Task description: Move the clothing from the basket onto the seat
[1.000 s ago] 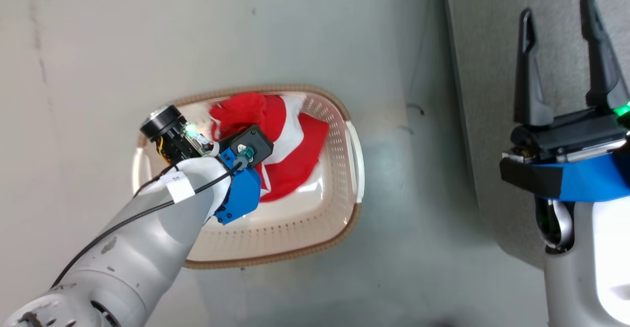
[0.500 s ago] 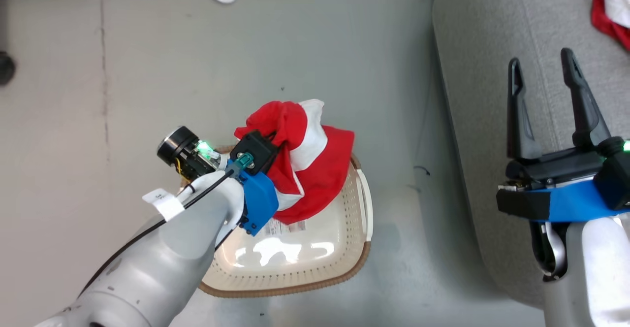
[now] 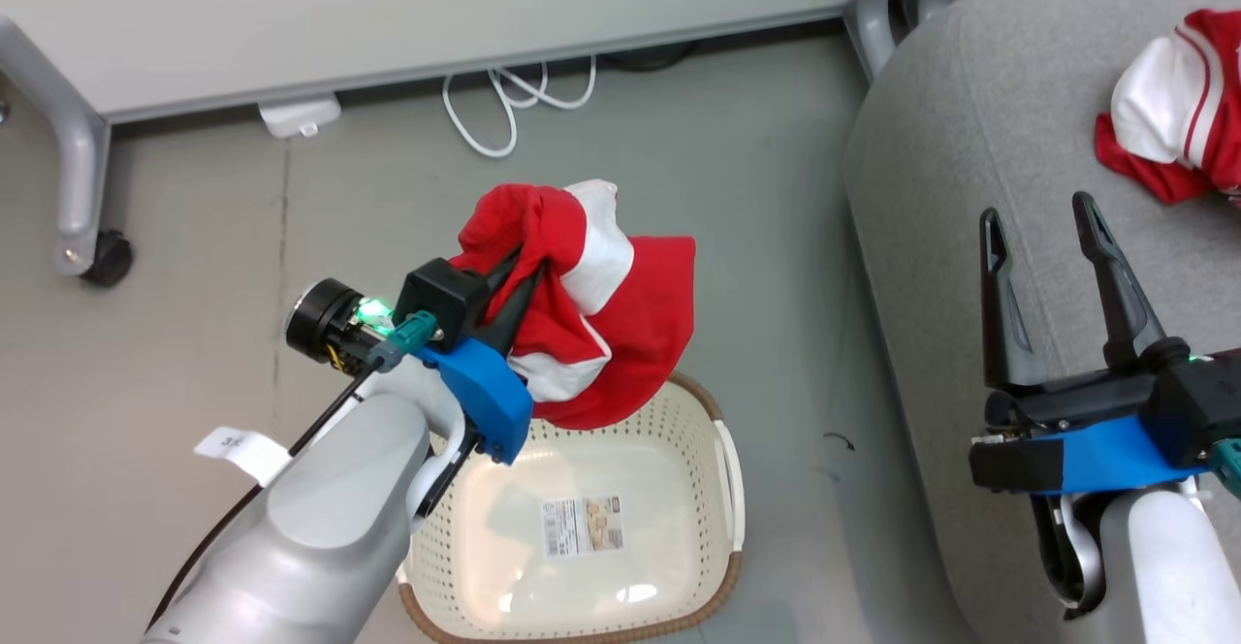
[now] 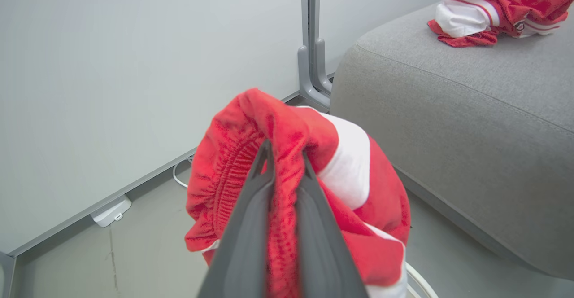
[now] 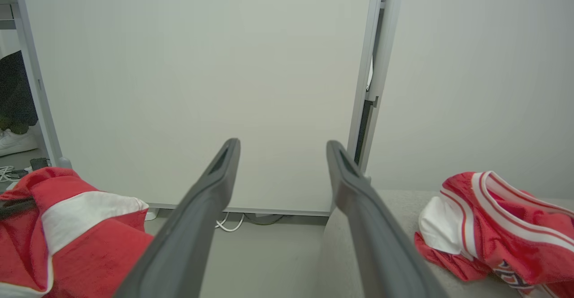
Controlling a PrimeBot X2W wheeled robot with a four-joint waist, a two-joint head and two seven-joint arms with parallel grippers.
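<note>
The left gripper (image 3: 522, 273) has its two long dark fingers pressed together on a bunched fold of a red soft-jersey sports garment with broad white stripes (image 3: 620, 334); the left wrist view shows red cloth pinched between the fingertips and draped over both of them; this garment hangs in the air above the far rim of the cream-white perforated plastic laundry basket with a brown woven-look rim (image 3: 722, 469), its lowest folds just over that rim, though it cannot be told whether they touch it; the basket stands on the grey floor, and on its bare bottom lies a small printed label (image 3: 587, 525); to the right of the basket, apart from it, rises the large light-grey fabric-upholstered sofa with a rounded edge (image 3: 970, 188); a second red garment with white stripes and trim (image 3: 1178, 130) lies crumpled on the sofa cushion, well apart from the basket, to its far right; the right gripper (image 3: 1035, 212) hovers right of the basket over the sofa's near part, its fingers spread and holding nothing; beyond the basket, a looped white cable (image 3: 504, 111) lies on the floor at the foot of a pale panel.
</note>
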